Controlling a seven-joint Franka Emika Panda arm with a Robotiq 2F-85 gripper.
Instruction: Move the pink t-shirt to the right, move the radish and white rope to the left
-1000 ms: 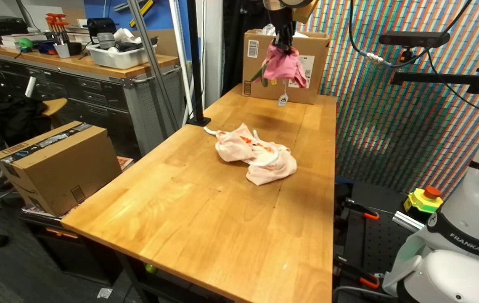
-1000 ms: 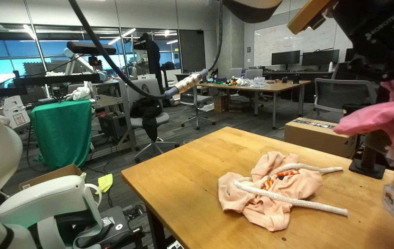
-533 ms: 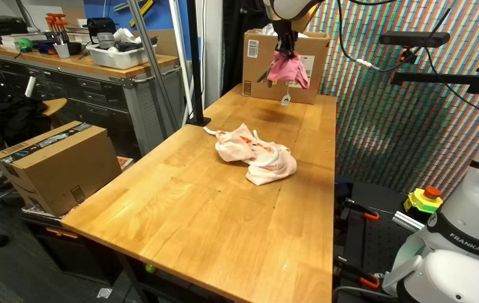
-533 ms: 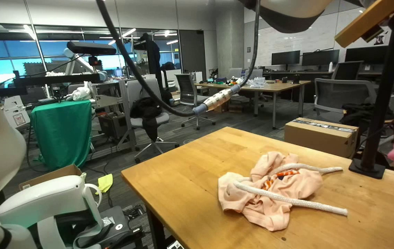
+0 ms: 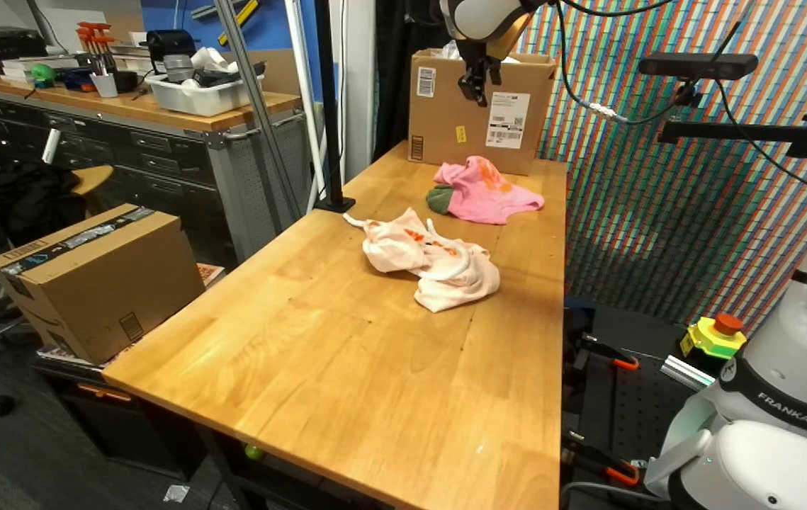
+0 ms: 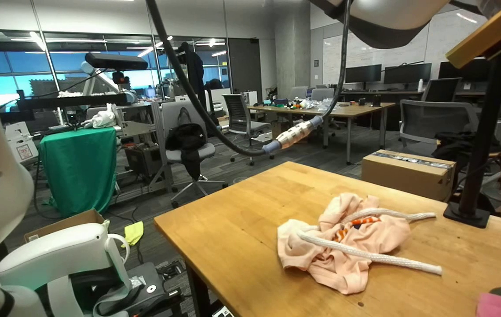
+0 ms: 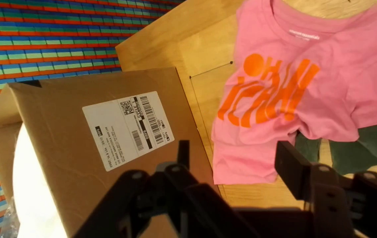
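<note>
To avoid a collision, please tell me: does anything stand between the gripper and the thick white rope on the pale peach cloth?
Nothing visible blocks the way. The open gripper hangs above the bright pink cloth t-shirt, which lies on the wooden table, so passing over looks possible. The white rope lies across the peach cloth, mostly uncovered.

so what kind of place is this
Likely a robotics lab: a rounded white robot arm lettered FRANKA EMIKA, a yellow box with a round red button, and rows of wide black drawers.
</note>
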